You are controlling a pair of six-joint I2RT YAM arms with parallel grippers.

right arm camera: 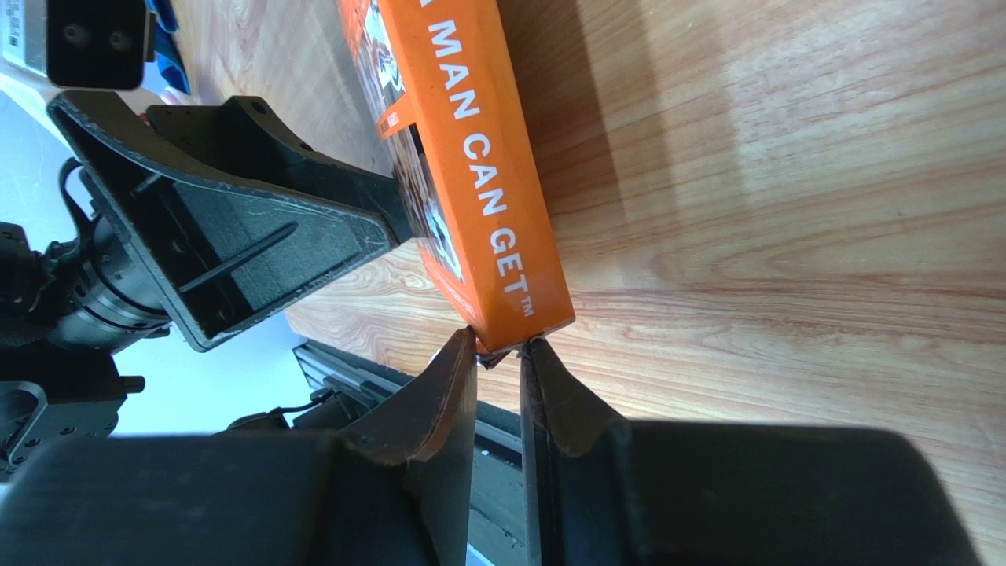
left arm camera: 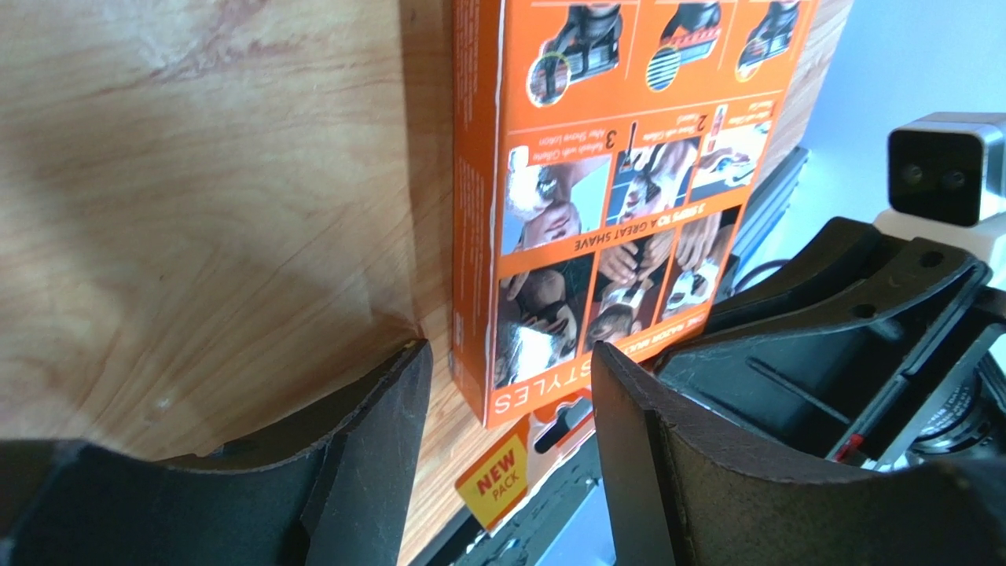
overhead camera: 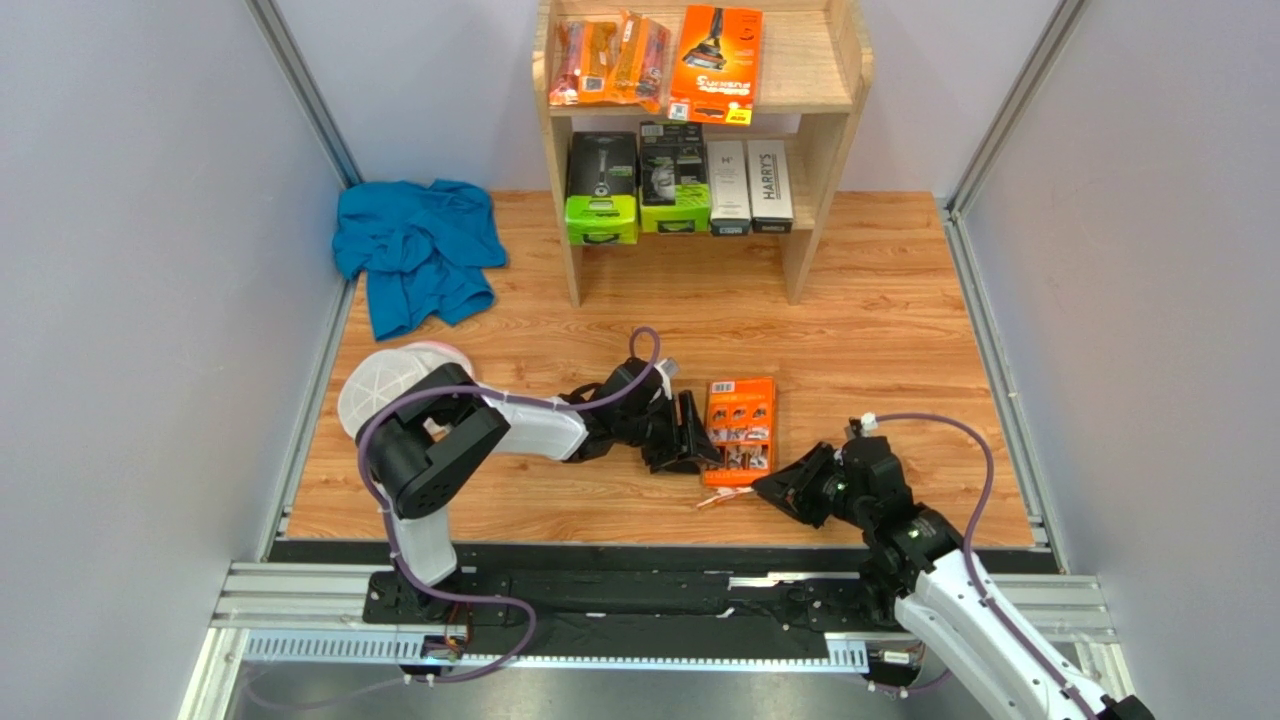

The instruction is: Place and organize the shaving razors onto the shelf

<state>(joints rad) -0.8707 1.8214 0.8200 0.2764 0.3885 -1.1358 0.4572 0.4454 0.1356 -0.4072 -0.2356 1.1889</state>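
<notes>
One flat orange razor box [overhead camera: 739,426] lies on the table in front of the arms. My left gripper [overhead camera: 694,438] is open at its left side; in the left wrist view the jaws [left arm camera: 508,389] stand wide on either side of the box's [left arm camera: 614,177] near corner without touching it. My right gripper [overhead camera: 769,488] is at the box's near end; in the right wrist view the fingers [right arm camera: 502,354] are pinched on the hang-tab corner of the box [right arm camera: 472,165]. The wooden shelf [overhead camera: 854,68] at the back holds two orange blister packs [overhead camera: 609,57], a flat orange box [overhead camera: 715,60] and two white boxes [overhead camera: 748,183].
Two green-and-black boxes [overhead camera: 637,183] stand on the shelf's lower tier beside the white ones. A blue cloth [overhead camera: 418,248] lies at the back left. White round mesh discs [overhead camera: 394,383] sit by the left arm. Grey walls close in both sides.
</notes>
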